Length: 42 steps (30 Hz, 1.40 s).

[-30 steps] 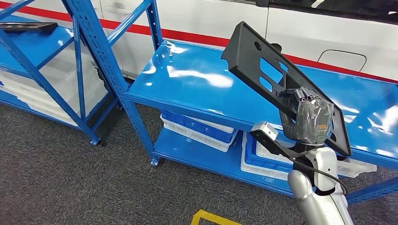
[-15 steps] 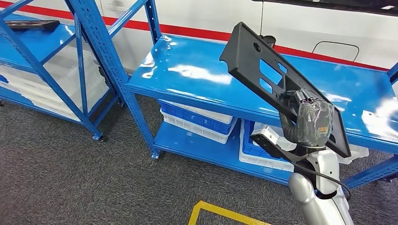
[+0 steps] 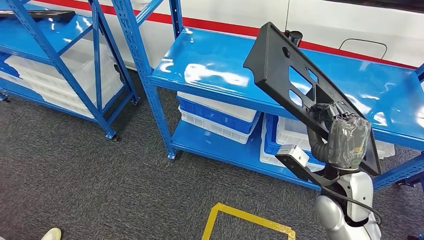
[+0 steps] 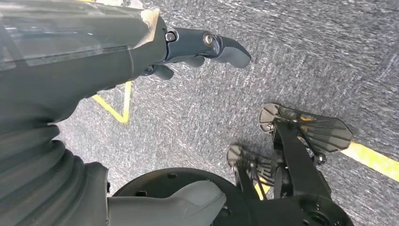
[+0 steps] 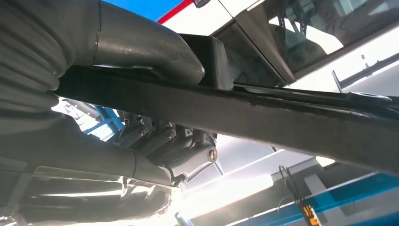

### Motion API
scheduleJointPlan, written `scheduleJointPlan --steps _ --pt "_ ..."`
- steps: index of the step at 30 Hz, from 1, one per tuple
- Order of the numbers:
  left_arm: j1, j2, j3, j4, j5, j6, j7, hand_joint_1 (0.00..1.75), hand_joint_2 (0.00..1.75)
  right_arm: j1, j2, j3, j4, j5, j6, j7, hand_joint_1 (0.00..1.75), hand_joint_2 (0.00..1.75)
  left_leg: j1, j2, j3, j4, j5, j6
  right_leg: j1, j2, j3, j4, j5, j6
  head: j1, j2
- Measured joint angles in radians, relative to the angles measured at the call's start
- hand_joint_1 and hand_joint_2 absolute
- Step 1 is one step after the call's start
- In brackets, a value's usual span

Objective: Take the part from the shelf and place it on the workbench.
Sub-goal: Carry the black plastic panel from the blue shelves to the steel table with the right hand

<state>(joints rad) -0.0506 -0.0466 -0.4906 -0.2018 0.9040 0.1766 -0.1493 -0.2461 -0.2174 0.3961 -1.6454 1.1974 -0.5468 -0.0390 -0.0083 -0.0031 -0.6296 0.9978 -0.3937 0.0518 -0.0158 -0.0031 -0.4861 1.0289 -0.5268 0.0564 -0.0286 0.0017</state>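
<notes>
in the head view, the robot's right hand [image 3: 344, 137] holds the black part [image 3: 305, 90] raised and tilted above the front edge of the blue tabletop [image 3: 235, 75], its fingers [image 3: 327, 107] hooked through a cut-out near the part's lower end while the long upper end juts out over the tabletop's glossy surface. under the tabletop, blue and white bins [image 3: 220, 117] sit on the lower shelf; to the left of the tabletop stands a second blue shelf [image 3: 50, 35] with another dark piece lying on it, and a yellow floor marking [image 3: 240, 220] runs across the grey carpet in front. in the left wrist view, the left hand [image 4: 94, 52] hangs over the carpet, its fingers [image 4: 216, 44] stretched out straight and holding nothing. in the right wrist view, the part [image 5: 263, 113] runs as a dark bar through the right hand [image 5: 117, 94], thumb pressed on one face and fingers [image 5: 183, 146] curled against the other, pinching it firmly. the step in hand appears to be the carry to the set-down; done well, it would mean backing away from this tabletop with the part held securely, levelling the tilted part, lowering it flat on the workbench, and loosening the grip only once it rests fully.
</notes>
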Motion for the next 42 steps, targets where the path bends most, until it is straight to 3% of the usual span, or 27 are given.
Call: scheduleJointPlan --steps 2,4,5,7,9,10,11,13,15,17,19,20,22,24,25,26,27,29,31,32,34,35,37,39,40,41,42 --pt "0.000 -0.001 0.000 0.000 0.001 0.000 -0.001 0.00 1.75 0.005 -0.001 -0.004 -0.011 -0.002 -0.001 0.000 1.75 1.75 -0.001 0.000 -0.004 -0.001 0.015 -0.011 0.005 0.000 0.032 -0.062 -0.007 -0.013 -0.002 0.000" --pt "0.002 0.000 0.000 0.002 0.002 0.002 -0.003 0.00 1.75 0.015 -0.002 -0.013 -0.025 -0.004 -0.003 0.000 1.75 1.75 0.003 -0.001 -0.010 -0.001 0.019 -0.025 0.001 0.000 0.016 -0.065 0.005 -0.027 -0.003 0.000" --pt "0.003 0.000 0.000 0.003 0.002 0.003 -0.005 0.00 1.75 0.021 -0.002 -0.018 -0.033 -0.006 -0.004 0.000 1.75 1.75 0.005 -0.001 -0.017 0.013 -0.001 -0.032 -0.002 -0.002 0.010 -0.066 0.014 -0.038 -0.004 0.000" --pt "0.005 -0.001 0.000 0.005 0.003 0.003 -0.009 0.00 1.75 0.036 -0.002 -0.030 -0.051 -0.012 -0.006 -0.001 1.75 1.75 0.011 -0.001 -0.049 0.098 -0.089 -0.046 -0.006 -0.005 -0.005 -0.068 0.034 -0.053 -0.009 0.000" --pt "0.006 -0.001 0.000 0.005 0.004 0.003 -0.012 0.00 1.75 0.055 -0.002 -0.042 -0.068 -0.020 -0.006 -0.003 1.75 1.75 0.016 0.000 -0.086 0.235 -0.175 -0.059 -0.006 -0.006 -0.026 -0.065 0.053 -0.055 -0.012 0.000" --pt "0.006 -0.001 0.000 0.005 0.004 0.004 -0.013 0.00 1.75 0.064 -0.002 -0.047 -0.075 -0.024 -0.006 -0.005 1.75 1.75 0.019 0.000 -0.091 0.281 -0.186 -0.063 -0.006 -0.006 -0.039 -0.062 0.061 -0.053 -0.012 0.000" --pt "0.006 -0.001 0.000 0.005 0.004 0.004 -0.014 0.00 1.75 0.073 -0.002 -0.052 -0.081 -0.028 -0.006 -0.008 1.75 1.75 0.021 0.000 -0.081 0.296 -0.177 -0.066 -0.006 -0.006 -0.051 -0.058 0.068 -0.050 -0.012 0.000" --pt "0.005 -0.001 0.000 0.005 0.004 0.004 -0.016 0.00 1.75 0.086 -0.001 -0.059 -0.091 -0.032 -0.006 -0.014 1.75 1.75 0.026 0.000 -0.002 0.208 -0.130 -0.068 -0.009 -0.006 -0.073 -0.046 0.077 -0.043 -0.013 0.000" --pt "0.001 -0.003 0.000 0.004 0.004 0.011 -0.016 0.00 1.75 0.094 -0.001 -0.066 -0.103 -0.033 -0.006 -0.020 1.75 1.75 0.026 -0.002 0.094 0.068 -0.113 -0.064 -0.009 -0.005 -0.090 -0.034 0.084 -0.032 -0.013 0.000" --pt "-0.003 -0.008 0.000 0.004 0.005 0.027 -0.015 0.00 1.75 0.097 0.000 -0.071 -0.111 -0.035 -0.006 -0.027 1.75 1.75 0.019 -0.005 0.128 0.006 -0.120 -0.053 -0.007 -0.006 -0.098 -0.030 0.094 -0.017 -0.012 0.000" --pt "-0.006 -0.015 0.000 0.005 0.007 0.042 -0.013 0.00 1.75 0.099 0.001 -0.075 -0.112 -0.040 -0.007 -0.035 1.75 1.75 0.015 -0.003 0.116 0.000 -0.108 -0.033 -0.009 -0.006 -0.104 -0.030 0.103 0.000 -0.012 0.000" --pt "-0.007 -0.017 0.000 0.005 0.008 0.046 -0.012 0.00 1.75 0.100 0.001 -0.077 -0.112 -0.044 -0.008 -0.040 1.75 1.75 0.015 -0.001 0.108 -0.003 -0.097 -0.019 -0.010 -0.005 -0.114 -0.020 0.094 0.003 -0.011 0.000" --pt "-0.009 -0.022 0.001 0.005 0.008 0.051 -0.011 0.00 1.75 0.102 0.001 -0.081 -0.111 -0.053 -0.011 -0.050 1.75 1.75 0.017 0.004 0.087 -0.009 -0.075 0.003 -0.013 -0.002 -0.150 0.053 0.033 -0.004 -0.006 0.000" --pt "-0.010 -0.025 0.003 0.005 0.010 0.054 -0.011 0.00 1.75 0.103 0.002 -0.082 -0.108 -0.059 -0.015 -0.059 1.75 1.75 0.014 0.005 0.062 -0.009 -0.056 0.009 -0.012 -0.001 -0.192 0.185 -0.044 -0.009 -0.001 0.000" --pt "-0.010 -0.027 0.004 0.005 0.012 0.055 -0.011 0.00 1.75 0.102 0.003 -0.082 -0.105 -0.062 -0.016 -0.063 1.75 1.75 0.013 0.005 0.050 -0.008 -0.046 0.009 -0.012 -0.001 -0.201 0.238 -0.063 -0.005 0.000 0.000" --pt "-0.010 -0.028 0.007 0.005 0.014 0.058 -0.011 0.00 1.75 0.102 0.004 -0.082 -0.102 -0.064 -0.017 -0.066 1.75 1.75 0.012 0.005 0.038 -0.008 -0.037 0.008 -0.013 -0.001 -0.194 0.257 -0.063 0.003 0.000 0.000" --pt "-0.010 -0.030 0.010 0.005 0.017 0.061 -0.011 0.00 1.75 0.102 0.006 -0.082 -0.099 -0.068 -0.017 -0.069 1.75 1.75 0.012 0.005 0.026 -0.008 -0.027 0.007 -0.013 -0.001 -0.168 0.238 -0.048 0.012 0.000 0.000" --pt "-0.010 -0.033 0.017 0.005 0.021 0.068 -0.013 0.00 1.75 0.097 0.009 -0.081 -0.093 -0.075 -0.017 -0.074 1.75 1.75 0.011 0.005 0.007 -0.006 -0.010 -0.001 -0.013 -0.001 -0.070 0.103 -0.010 0.023 0.001 0.000" --pt "-0.010 -0.035 0.022 0.005 0.023 0.074 -0.016 0.00 1.75 0.091 0.013 -0.080 -0.087 -0.082 -0.018 -0.076 1.75 1.75 0.008 0.004 -0.005 -0.004 0.006 -0.012 -0.010 0.001 0.013 -0.028 -0.003 0.015 -0.001 0.000" --pt "-0.010 -0.036 0.024 0.005 0.025 0.077 -0.018 0.00 1.75 0.088 0.014 -0.080 -0.084 -0.086 -0.018 -0.077 1.75 1.75 0.006 0.003 -0.008 -0.005 0.014 -0.018 -0.008 0.003 0.027 -0.057 -0.007 0.008 -0.001 0.000" --pt "-0.009 -0.036 0.026 0.005 0.029 0.081 -0.023 0.00 1.75 0.085 0.018 -0.079 -0.076 -0.092 -0.020 -0.080 1.75 1.75 0.008 0.002 -0.011 -0.006 0.025 -0.030 -0.008 0.004 0.017 -0.062 -0.001 -0.005 -0.004 0.000" --pt "-0.009 -0.036 0.027 0.005 0.032 0.083 -0.025 0.00 1.75 0.081 0.020 -0.079 -0.071 -0.094 -0.020 -0.083 1.75 1.75 0.011 0.002 -0.016 0.001 0.015 -0.036 -0.010 0.003 0.011 -0.061 0.005 -0.015 -0.005 0.000" --pt "-0.008 -0.037 0.030 0.005 0.036 0.086 -0.029 0.00 1.75 0.073 0.025 -0.078 -0.062 -0.097 -0.021 -0.086 1.75 1.75 0.016 0.000 -0.040 0.065 -0.054 -0.048 -0.013 0.000 0.001 -0.062 0.022 -0.037 -0.009 0.000" --pt "-0.008 -0.038 0.033 0.005 0.038 0.087 -0.030 0.00 1.75 0.067 0.030 -0.078 -0.054 -0.099 -0.021 -0.087 1.75 1.75 0.017 0.000 -0.082 0.198 -0.147 -0.056 -0.009 -0.002 -0.016 -0.060 0.039 -0.047 -0.011 0.000" --pt "-0.008 -0.039 0.036 0.005 0.039 0.088 -0.030 0.00 1.75 0.066 0.031 -0.078 -0.050 -0.100 -0.021 -0.088 1.75 1.75 0.018 0.000 -0.096 0.257 -0.173 -0.058 -0.007 -0.002 -0.028 -0.058 0.046 -0.047 -0.011 0.000" --pt "-0.007 -0.039 0.038 0.005 0.039 0.089 -0.031 0.00 1.75 0.065 0.033 -0.078 -0.047 -0.101 -0.022 -0.088 1.75 1.75 0.018 0.000 -0.097 0.288 -0.180 -0.058 -0.005 -0.002 -0.038 -0.055 0.052 -0.046 -0.011 0.000" --pt "-0.007 -0.039 0.041 0.005 0.039 0.089 -0.031 0.00 1.75 0.064 0.034 -0.077 -0.043 -0.102 -0.022 -0.088 1.75 1.75 0.018 0.000 -0.077 0.279 -0.168 -0.056 -0.003 -0.002 -0.048 -0.052 0.056 -0.045 -0.011 0.000"
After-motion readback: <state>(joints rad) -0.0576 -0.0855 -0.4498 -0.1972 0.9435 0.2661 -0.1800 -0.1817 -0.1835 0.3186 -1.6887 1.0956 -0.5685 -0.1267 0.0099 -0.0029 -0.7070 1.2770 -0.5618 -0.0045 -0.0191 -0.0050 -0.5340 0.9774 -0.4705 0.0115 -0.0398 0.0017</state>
